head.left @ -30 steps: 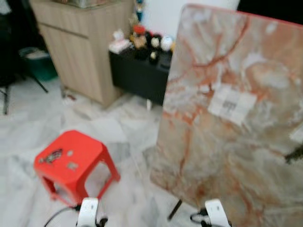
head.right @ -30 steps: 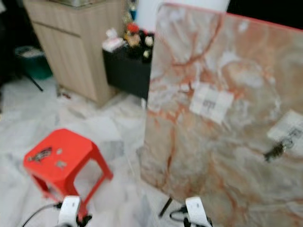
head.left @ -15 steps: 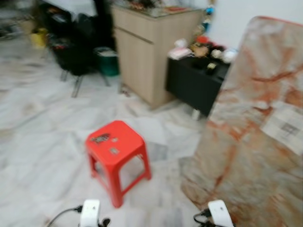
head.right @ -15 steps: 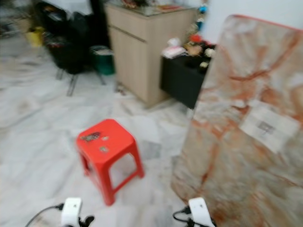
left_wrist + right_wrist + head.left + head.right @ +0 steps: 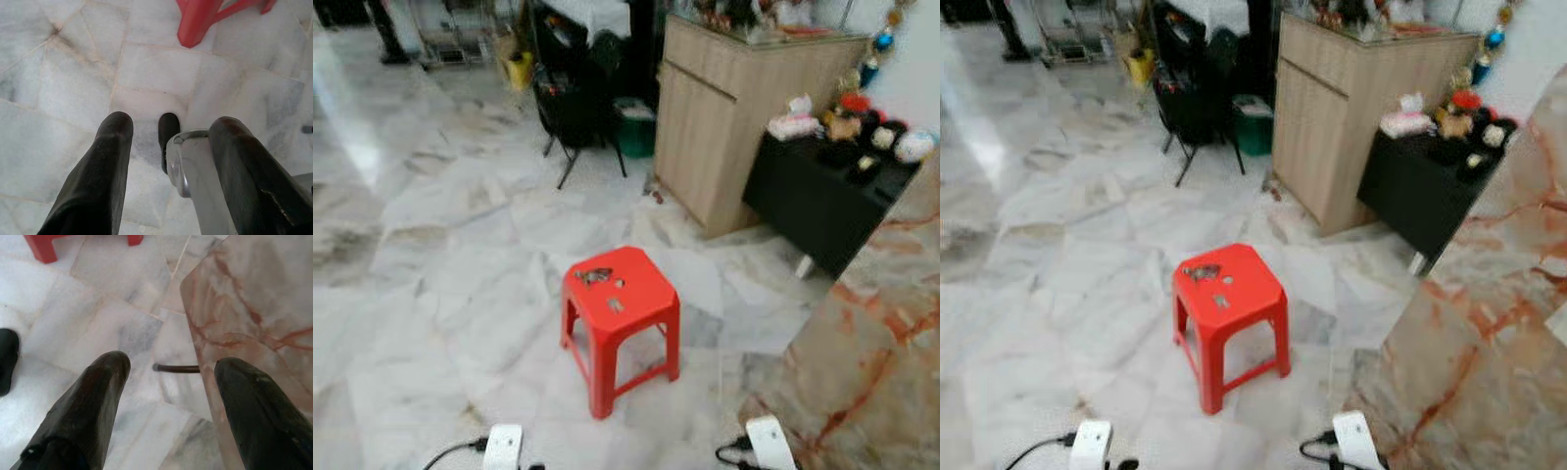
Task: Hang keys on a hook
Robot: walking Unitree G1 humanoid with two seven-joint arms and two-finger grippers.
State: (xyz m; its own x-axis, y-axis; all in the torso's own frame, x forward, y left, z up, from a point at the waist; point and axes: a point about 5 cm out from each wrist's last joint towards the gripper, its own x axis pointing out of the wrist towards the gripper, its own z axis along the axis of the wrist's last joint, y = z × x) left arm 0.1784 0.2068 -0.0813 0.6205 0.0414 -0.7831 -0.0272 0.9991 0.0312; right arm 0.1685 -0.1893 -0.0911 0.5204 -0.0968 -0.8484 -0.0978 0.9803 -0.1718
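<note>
Item 1, keys (image 5: 595, 276): small dark metallic cluster lying flat on the seat of the red stool, toward its 11 o'clock corner; two paler specks sit just beside it. Laid loose at a reachable height, it seems placed for pick-up; nothing holds it.

Item 2, red stool (image 5: 619, 323): moulded glossy plastic, square seat with rounded corners, four splayed legs, standing at mid-floor, apart from all furniture.

Item 3, marble-patterned board (image 5: 1489, 333): cream surface with rust-orange veining, smooth, tilted upright at 4 o'clock of the stool and propped by a thin dark strut (image 5: 176, 368). No hook can be made out on the visible part.

Item 4, floor (image 5: 440, 294): polished grey-white marble tiles, irregular seams, glare at 10 o'clock.

Item 5, wooden cabinet (image 5: 744, 117): light oak-look, boxy, at 1 o'clock; a low black console (image 5: 832, 196) beside it carries small ornaments.

Item 6, left gripper (image 5: 168, 161): two long matte-black fingers spread apart, empty, hanging low over bare tile, idle.

Item 7, right gripper (image 5: 168, 396): fingers likewise spread, empty, hanging above the floor by the board's foot.

Judgement: the keys are not yet fetched; the stool must be approached first
</note>
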